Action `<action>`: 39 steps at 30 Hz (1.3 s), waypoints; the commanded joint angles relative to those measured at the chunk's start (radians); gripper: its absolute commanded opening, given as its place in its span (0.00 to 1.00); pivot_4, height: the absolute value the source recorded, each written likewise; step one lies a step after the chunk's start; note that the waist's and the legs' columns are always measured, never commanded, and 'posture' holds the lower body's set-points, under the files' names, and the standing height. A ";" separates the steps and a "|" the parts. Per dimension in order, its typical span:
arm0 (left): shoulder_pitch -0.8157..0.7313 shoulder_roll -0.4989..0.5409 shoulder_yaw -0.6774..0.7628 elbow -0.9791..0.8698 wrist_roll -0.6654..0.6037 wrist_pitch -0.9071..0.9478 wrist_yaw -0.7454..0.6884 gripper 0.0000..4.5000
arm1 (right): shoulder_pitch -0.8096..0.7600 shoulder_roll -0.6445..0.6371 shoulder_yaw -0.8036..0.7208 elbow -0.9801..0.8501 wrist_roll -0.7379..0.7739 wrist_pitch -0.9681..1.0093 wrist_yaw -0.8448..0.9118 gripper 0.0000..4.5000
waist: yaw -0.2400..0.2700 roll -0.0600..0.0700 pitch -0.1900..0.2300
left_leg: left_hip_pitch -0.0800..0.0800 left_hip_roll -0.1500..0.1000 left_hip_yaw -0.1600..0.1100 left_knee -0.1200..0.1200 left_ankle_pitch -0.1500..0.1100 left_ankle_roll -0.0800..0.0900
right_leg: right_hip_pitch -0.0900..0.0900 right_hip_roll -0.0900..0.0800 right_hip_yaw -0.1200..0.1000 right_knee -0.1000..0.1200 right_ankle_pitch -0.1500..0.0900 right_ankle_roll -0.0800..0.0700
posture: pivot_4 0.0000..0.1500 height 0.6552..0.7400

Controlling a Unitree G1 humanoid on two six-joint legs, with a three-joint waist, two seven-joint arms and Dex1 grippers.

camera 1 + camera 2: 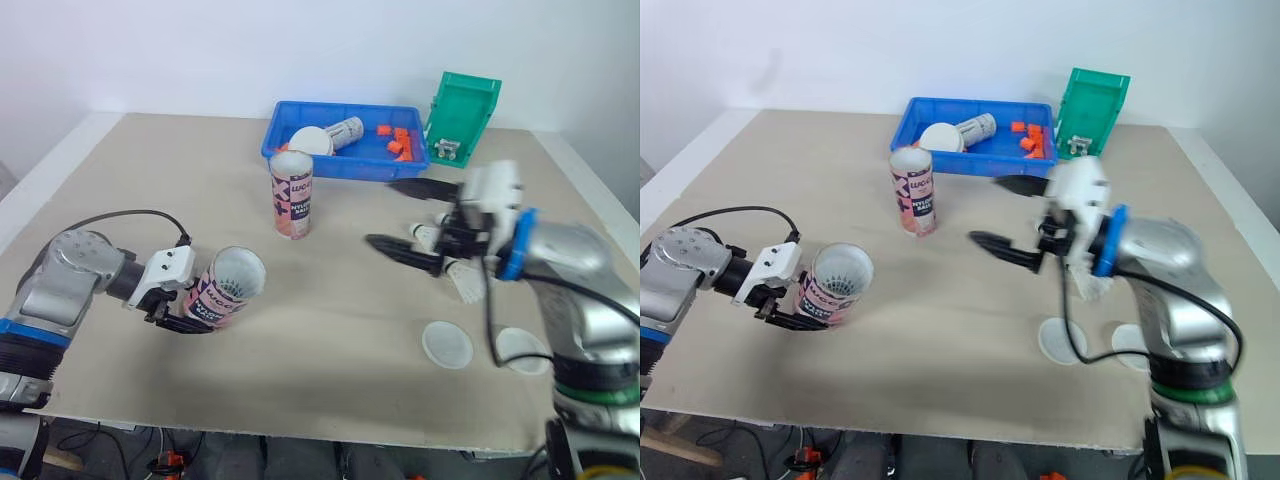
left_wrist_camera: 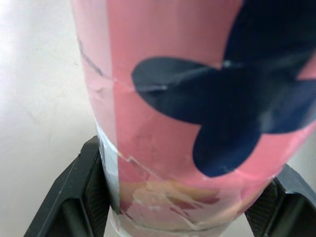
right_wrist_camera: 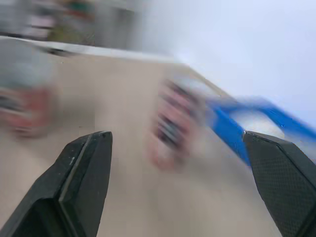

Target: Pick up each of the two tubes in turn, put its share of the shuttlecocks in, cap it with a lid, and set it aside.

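My left gripper is shut on a pink tube, held tilted just above the table's front left, its open mouth facing up and to the right. A second pink and white tube stands upright mid-table. My right gripper hovers open and empty to the right of that tube, its fingers spread wide. White shuttlecocks lie on the table, partly hidden behind the right hand. Two white lids lie flat near the front right edge.
A blue bin at the back holds a lying tube, a white lid and orange pieces. A green bin stands tilted to its right. A black cable loops from my left wrist over the table.
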 commanded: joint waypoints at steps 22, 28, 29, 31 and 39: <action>-0.050 -0.032 -0.113 0.080 0.007 -0.039 -0.018 0.67 | 0.350 -0.059 -0.077 0.206 -0.040 -0.067 -0.049 1.00 | -0.006 0.004 -0.002 | 0.008 -0.011 0.002 0.004 -0.004 0.005 | 0.013 -0.012 0.000 -0.001 -0.005 0.005 | 1.00 0.57; -0.043 -0.032 -0.102 0.067 0.006 -0.031 -0.018 0.67 | 0.260 -0.053 0.003 0.337 -0.085 -0.125 -0.069 1.00 | -0.006 0.004 -0.002 | 0.007 -0.012 0.001 0.004 -0.005 0.007 | 0.013 -0.013 0.000 -0.001 -0.007 0.007 | 1.00 0.57; -0.043 -0.032 -0.101 0.065 0.006 -0.029 -0.018 0.67 | 0.243 -0.050 0.009 0.361 -0.091 -0.133 -0.077 1.00 | -0.006 0.004 -0.002 | 0.008 -0.012 0.001 0.004 -0.005 0.007 | 0.014 -0.013 0.000 -0.001 -0.007 0.007 | 1.00 0.57; -0.041 -0.031 -0.098 0.060 0.006 -0.027 -0.018 0.67 | 0.213 -0.046 0.023 0.403 -0.106 -0.154 -0.093 0.94 | -0.007 0.004 -0.002 | 0.008 -0.012 0.001 0.004 -0.005 0.007 | 0.014 -0.013 0.000 -0.001 -0.007 0.007 | 1.00 0.57; -0.026 -0.023 -0.087 0.042 0.006 -0.020 -0.018 0.67 | 0.214 -0.030 0.018 0.380 -0.073 -0.171 -0.081 0.23 | -0.006 0.004 -0.002 | 0.007 -0.013 0.001 0.004 -0.005 0.008 | 0.014 -0.013 0.000 -0.001 -0.007 0.007 | 1.00 0.57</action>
